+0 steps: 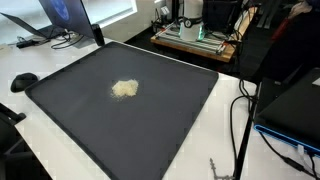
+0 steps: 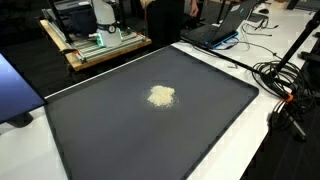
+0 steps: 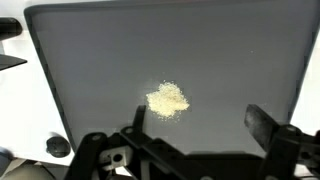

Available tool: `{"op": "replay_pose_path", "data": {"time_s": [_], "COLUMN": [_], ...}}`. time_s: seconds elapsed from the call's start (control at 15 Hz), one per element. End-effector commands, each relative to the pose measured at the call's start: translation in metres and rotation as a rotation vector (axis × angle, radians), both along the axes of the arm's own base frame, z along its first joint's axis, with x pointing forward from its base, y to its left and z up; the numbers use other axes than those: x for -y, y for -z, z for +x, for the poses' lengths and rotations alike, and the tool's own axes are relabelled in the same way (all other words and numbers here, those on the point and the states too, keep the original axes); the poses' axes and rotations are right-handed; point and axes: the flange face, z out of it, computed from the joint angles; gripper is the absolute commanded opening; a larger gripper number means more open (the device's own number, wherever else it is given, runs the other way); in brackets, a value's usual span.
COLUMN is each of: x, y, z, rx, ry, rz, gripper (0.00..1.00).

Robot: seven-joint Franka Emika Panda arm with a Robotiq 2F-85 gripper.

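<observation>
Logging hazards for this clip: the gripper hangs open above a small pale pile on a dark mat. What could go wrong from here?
1. The pile looks like loose crumbs. Coming down on it, the open gripper would probably scatter them over the mat rather than lift them.
2. Cables lie beside the mat's edge in an exterior view, and a wide swing of the arm might snag them.

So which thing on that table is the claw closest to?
The pale crumbly pile in the middle of the dark mat: it lies just ahead of the open claw, whereas the laptop sits beyond the mat's edge.
</observation>
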Motion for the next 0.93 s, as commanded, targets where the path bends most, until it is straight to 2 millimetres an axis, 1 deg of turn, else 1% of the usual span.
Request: {"op": "replay_pose_path", "data": {"time_s": [0.0, 0.27, 0.47, 0.6, 0.67, 0.87], "x": [-0.040, -0.090, -0.119, -0.131, -0.133, -0.131], "y": [0.005, 0.004, -0.001, -0.005, -0.007, -0.011], "z": [0.000, -0.012, -0.020, -0.023, -0.023, -0.018], "rx": [-0.050, -0.088, -0.107, -0.123, -0.128, -0.148], "ry": [-0.148, -0.337, -0.463, -0.538, -0.574, -0.656], "rz": [0.090, 0.187, 0.233, 0.259, 0.269, 0.307], "gripper": [1.00, 1.00, 1.00, 1.00, 1.00, 1.00]}}
